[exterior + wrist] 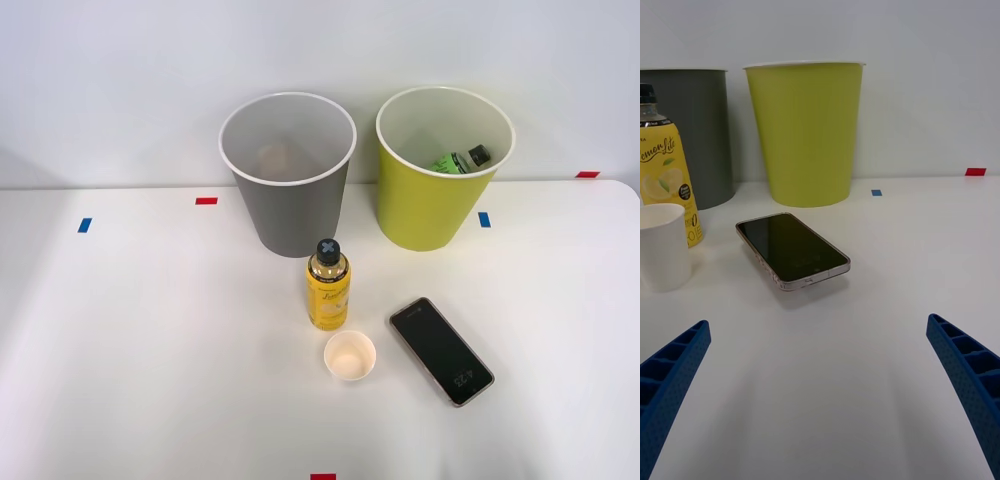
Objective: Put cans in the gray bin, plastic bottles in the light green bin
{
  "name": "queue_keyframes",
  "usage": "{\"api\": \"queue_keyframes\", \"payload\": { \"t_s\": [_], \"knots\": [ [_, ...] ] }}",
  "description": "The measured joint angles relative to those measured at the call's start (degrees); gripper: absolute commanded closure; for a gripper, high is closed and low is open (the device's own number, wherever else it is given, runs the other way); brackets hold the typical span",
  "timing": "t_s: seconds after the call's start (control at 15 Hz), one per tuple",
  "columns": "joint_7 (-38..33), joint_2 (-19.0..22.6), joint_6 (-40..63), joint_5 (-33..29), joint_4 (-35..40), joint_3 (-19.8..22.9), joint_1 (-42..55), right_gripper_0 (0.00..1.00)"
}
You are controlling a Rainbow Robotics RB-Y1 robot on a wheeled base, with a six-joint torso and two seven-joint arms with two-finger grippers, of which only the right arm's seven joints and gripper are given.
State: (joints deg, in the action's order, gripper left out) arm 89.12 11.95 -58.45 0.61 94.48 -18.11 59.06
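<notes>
- Front view: a yellow plastic bottle with a black cap stands upright on the white table, just before the tall gray bin. A greenish bottle lies inside the lime-green bin. A white paper cup and a dark smartphone lie nearby.
- Right wrist view: the right gripper is spread wide, holding nothing, its blue ribbed fingers low over the table facing the smartphone.

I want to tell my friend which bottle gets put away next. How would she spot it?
Find the gray bin on the white table. Right in front of it stands the yellow lemon bottle, upright, with a black cap. Beside it sit a white paper cup and a flat dark phone; it alone is tall and yellow.
</notes>
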Motion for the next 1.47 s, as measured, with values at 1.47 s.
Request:
{"api": "queue_keyframes", "payload": {
  "t_s": [1.47],
  "knots": [
    [0.3,0.5,0.5,0.1,-0.9,-0.1,-1.4,0.00]
  ]
}}
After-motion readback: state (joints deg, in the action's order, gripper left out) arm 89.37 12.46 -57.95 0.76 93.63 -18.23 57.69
